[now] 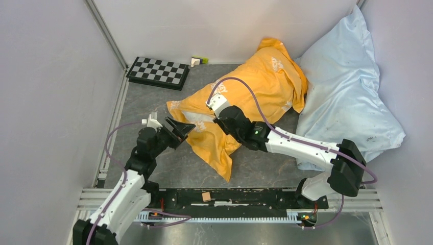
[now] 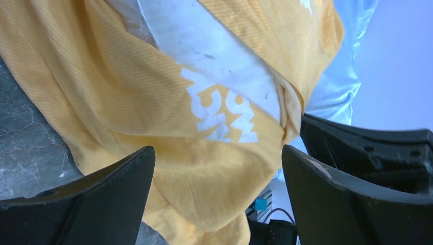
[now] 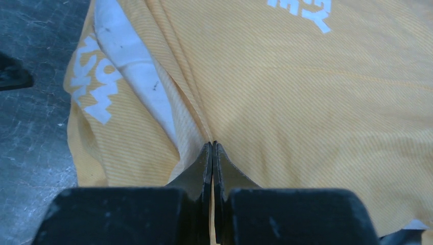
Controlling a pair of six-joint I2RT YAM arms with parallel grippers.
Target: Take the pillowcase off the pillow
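Observation:
The orange pillowcase (image 1: 255,87) lies across the middle of the table, its open end toward the left, white marks showing on its outside. The white pillow (image 1: 196,118) shows at that opening; it also shows in the left wrist view (image 2: 204,46) and the right wrist view (image 3: 133,56). My left gripper (image 1: 183,131) is open at the opening, its jaws just short of the pillowcase (image 2: 194,178) without closing on it. My right gripper (image 1: 218,120) is shut on a ridge of the pillowcase (image 3: 306,102) beside the opening's edge; in the right wrist view the gripper (image 3: 212,144) pinches thin fabric.
A larger pale blue satin pillow (image 1: 347,87) leans in the far right corner against the pillowcase's far end. A checkerboard (image 1: 157,72) and small blocks (image 1: 198,61) lie at the back left. A small wooden cube (image 1: 206,196) sits on the front rail. Walls close in on three sides.

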